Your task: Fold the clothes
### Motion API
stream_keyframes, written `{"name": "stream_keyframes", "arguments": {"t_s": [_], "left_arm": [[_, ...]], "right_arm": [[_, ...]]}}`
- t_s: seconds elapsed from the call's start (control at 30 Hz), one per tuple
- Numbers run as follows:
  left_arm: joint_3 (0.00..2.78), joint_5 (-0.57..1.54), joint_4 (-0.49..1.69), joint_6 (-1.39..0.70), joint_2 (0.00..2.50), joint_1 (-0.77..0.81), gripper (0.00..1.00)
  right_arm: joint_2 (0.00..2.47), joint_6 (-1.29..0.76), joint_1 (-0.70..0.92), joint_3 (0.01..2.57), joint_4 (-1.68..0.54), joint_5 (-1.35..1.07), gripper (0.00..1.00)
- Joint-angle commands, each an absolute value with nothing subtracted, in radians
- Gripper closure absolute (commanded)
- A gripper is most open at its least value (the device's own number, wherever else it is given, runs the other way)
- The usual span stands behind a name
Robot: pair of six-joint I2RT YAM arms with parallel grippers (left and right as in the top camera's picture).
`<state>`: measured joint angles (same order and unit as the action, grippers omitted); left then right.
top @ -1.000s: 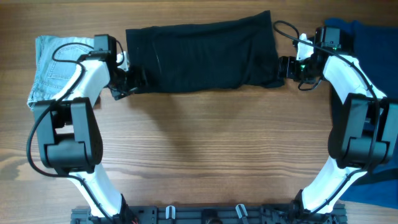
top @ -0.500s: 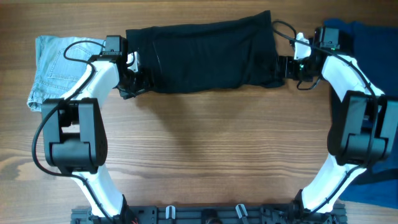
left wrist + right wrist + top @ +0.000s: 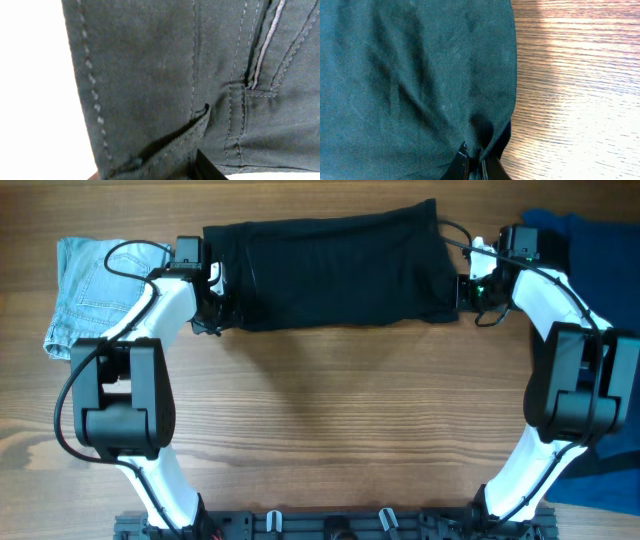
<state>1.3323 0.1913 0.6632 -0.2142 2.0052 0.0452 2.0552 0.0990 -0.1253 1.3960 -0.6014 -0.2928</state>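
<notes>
- The black trousers [image 3: 330, 270] lie stretched in a long band along the far edge of the desk [image 3: 340, 410], one end toward each far corner. Seams, a pocket opening and a belt loop show close up in the left wrist view.
- The right pincer [image 3: 462, 288] sits at the trousers' right end. Its wrist view shows it narrow, with the hem bunched between the fingers [image 3: 492, 167], so it is holding cloth.
- The left pincer [image 3: 212, 308] is at the trousers' left end. Only one dark finger [image 3: 206, 165] shows below a folded edge, and I cannot tell whether it grips.
- A denim garment [image 3: 85, 290] lies at the far left corner, just beside the left arm. A blue cloth [image 3: 600, 240] covers the far right corner and runs down the right edge.
- Likely step: both ends are taken up to fold the band.
- Risk: the right grip is a small pinch at the very edge, so a pull could slide the fabric out and drop that end.
- Risk: if the left side has caught only one layer, or nothing, the lift would be lopsided and the fold would skew or open.
- Risk: swinging the ends outward could drag the trousers over the denim or the blue cloth.
- Risk: the loose wrist cables hang near the cloth and could snag it.
</notes>
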Motion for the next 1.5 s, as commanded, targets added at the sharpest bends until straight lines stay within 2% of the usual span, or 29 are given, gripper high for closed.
{"name": "stream_keyframes", "arguments": {"t_s": [0.0, 0.23, 0.4, 0.43, 0.53, 0.6, 0.67, 0.7, 0.73, 0.77, 0.8, 0.83, 0.87, 1.07, 1.27, 1.37, 1.47], "left_arm": [[1.323, 0.097, 0.642, -0.182, 2.014, 0.032, 0.67], [1.323, 0.066, 0.641, -0.163, 2.014, -0.027, 0.66], [1.323, 0.070, 0.639, -0.163, 2.014, -0.030, 0.62], [1.323, 0.070, 0.639, -0.163, 2.012, -0.030, 0.60], [1.328, 0.070, 0.642, -0.163, 1.985, -0.030, 0.54], [1.347, 0.081, 0.655, -0.163, 1.950, -0.030, 0.53], [1.367, 0.143, 0.666, -0.163, 1.897, -0.030, 0.49], [1.370, 0.173, 0.665, -0.164, 1.871, -0.030, 0.48], [1.370, 0.208, 0.662, -0.164, 1.846, -0.030, 0.48], [1.370, 0.254, 0.661, -0.164, 1.830, -0.030, 0.51], [1.369, 0.295, 0.660, -0.164, 1.829, -0.028, 0.60], [1.367, 0.332, 0.656, -0.164, 1.833, -0.024, 0.66], [1.365, 0.345, 0.652, -0.164, 1.839, -0.018, 0.70], [1.361, 0.356, 0.561, -0.171, 1.944, 0.062, 0.72], [1.361, 0.317, 0.473, -0.182, 2.073, 0.119, 0.72], [1.361, 0.216, 0.506, -0.194, 2.125, 0.119, 0.73], [1.361, 0.131, 0.570, -0.194, 2.140, 0.119, 0.85]], "right_arm": [[2.069, 0.103, -0.138, 1.393, -0.600, -0.178, 0.96], [2.069, 0.103, -0.138, 1.393, -0.607, -0.093, 0.95], [2.048, 0.102, -0.138, 1.396, -0.621, -0.095, 0.88], [2.028, 0.102, -0.138, 1.402, -0.628, -0.116, 0.68], [1.980, 0.103, -0.138, 1.439, -0.678, -0.138, 0.19], [1.949, 0.101, -0.138, 1.462, -0.711, -0.138, 0.17], [1.905, 0.101, -0.138, 1.485, -0.745, -0.192, 0.19], [1.881, 0.101, -0.138, 1.489, -0.754, -0.236, 0.22], [1.857, 0.101, -0.138, 1.489, -0.762, -0.290, 0.31], [1.845, 0.101, -0.138, 1.488, -0.768, -0.344, 0.57], [1.844, 0.094, -0.138, 1.488, -0.772, -0.380, 0.66], [1.847, 0.078, -0.138, 1.483, -0.771, -0.411, 0.83], [1.853, 0.067, -0.138, 1.478, -0.770, -0.416, 0.91], [1.963, 0.069, -0.137, 1.477, -0.754, -0.416, 0.96], [2.152, 0.079, -0.131, 1.477, -0.748, -0.407, 0.96], [2.206, 0.024, -0.132, 1.477, -0.824, -0.230, 0.96], [2.210, 0.019, -0.132, 1.477, -0.915, -0.179, 0.96]]}}
